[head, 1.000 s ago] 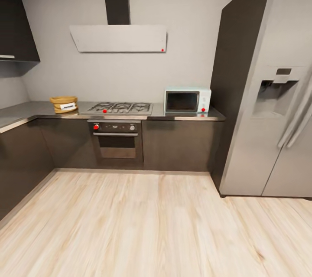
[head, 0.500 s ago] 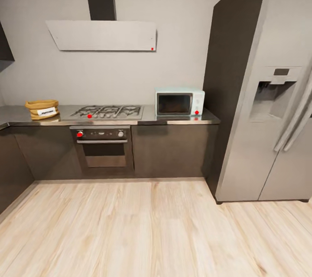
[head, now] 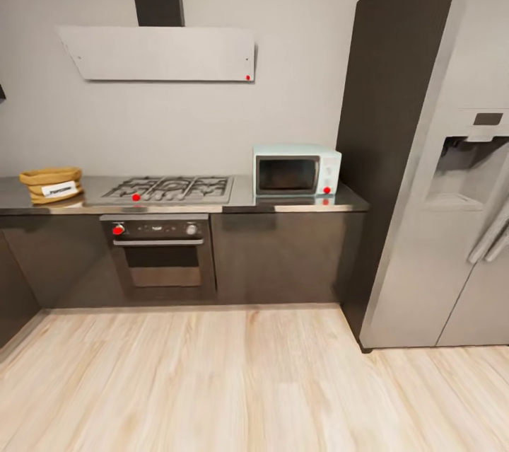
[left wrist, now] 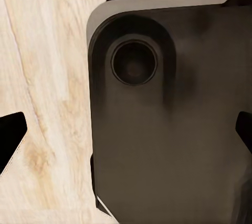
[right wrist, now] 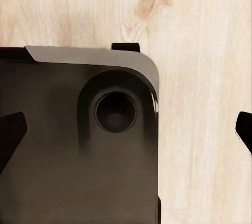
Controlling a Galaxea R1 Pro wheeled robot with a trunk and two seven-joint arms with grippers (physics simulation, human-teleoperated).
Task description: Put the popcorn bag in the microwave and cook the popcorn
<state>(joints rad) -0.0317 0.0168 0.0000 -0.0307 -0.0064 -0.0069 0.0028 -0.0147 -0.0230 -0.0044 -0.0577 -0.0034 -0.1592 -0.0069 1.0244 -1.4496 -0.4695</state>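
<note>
A grey wall point(head: 297, 27) backs dark cabinets point(head: 283, 257), a steel fridge point(head: 452, 226) and pale wood flooring point(head: 212, 381).

countertop point(head: 283, 206): glossy steel | floor point(head: 233, 381): pale matt wood | popcorn bag point(head: 51, 184): paper

Both wrists pointed straight down over the robot's own dark base point(left wrist: 173, 129) — each gripper's black fingertips point(left wrist: 10, 140) showed at opposite edges of its wrist view, spread wide apart, nothing between them — the right gripper point(right wrist: 126, 134) held the same pose.
</note>
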